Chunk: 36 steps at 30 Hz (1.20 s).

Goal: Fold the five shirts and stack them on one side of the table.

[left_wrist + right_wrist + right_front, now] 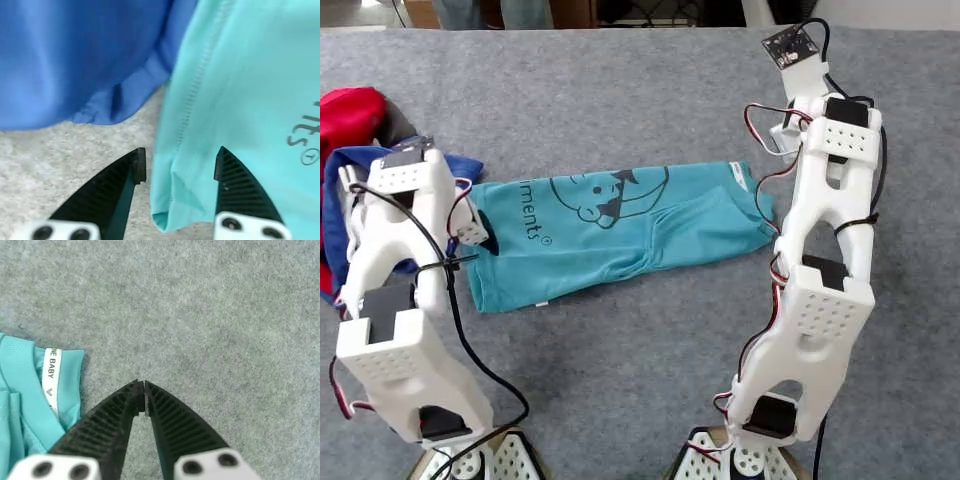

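A teal shirt (620,230) with a dark print lies folded lengthwise across the middle of the grey table (620,90). My left gripper (180,165) is open at the shirt's left end, and a folded edge of the teal shirt (240,100) lies between its fingers. In the high view the left gripper (480,235) sits at that same end. My right gripper (144,390) is shut with nothing in it, above bare felt just beside the teal collar (52,375) and its label. The right arm (825,230) stands past the shirt's right end.
A blue shirt (465,165) (75,55) lies bunched at the left edge, touching the teal one. A red shirt (350,110) and a grey garment (402,125) sit behind it. Both arm bases stand at the near edge.
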Tool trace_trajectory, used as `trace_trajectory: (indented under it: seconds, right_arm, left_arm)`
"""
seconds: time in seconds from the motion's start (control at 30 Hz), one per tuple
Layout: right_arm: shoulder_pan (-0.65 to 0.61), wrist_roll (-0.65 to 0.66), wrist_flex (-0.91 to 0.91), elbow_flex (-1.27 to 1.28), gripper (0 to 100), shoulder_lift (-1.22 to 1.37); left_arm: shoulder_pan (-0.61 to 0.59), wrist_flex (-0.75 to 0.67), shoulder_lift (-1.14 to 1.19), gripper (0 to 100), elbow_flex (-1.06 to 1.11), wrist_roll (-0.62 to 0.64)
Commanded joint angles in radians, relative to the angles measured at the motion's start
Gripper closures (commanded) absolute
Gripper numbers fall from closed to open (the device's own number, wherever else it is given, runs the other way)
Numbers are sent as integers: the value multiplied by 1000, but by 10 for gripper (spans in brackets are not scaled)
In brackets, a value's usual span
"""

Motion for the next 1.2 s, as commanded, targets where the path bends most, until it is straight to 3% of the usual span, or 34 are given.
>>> trace_trajectory:
  seconds: [0.0, 0.43, 0.77, 1.03, 1.17]
  right_arm:
    - [3, 8, 3, -42, 984, -27]
    - [5, 8, 3, -42, 984, -27]
    - [5, 8, 3, -41, 984, -27]
    - [5, 8, 3, -41, 984, -27]
    - [12, 0, 2, -48, 984, -31]
  left_arm:
    - [8, -9, -46, 757, -44, -9]
    - [-4, -138, -44, 762, 48, -63]
    - [-7, -126, 87, 764, 18, -60]
    - [7, -141, 100, 948, -12, -60]
    - [59, -170, 100, 970, -18, -66]
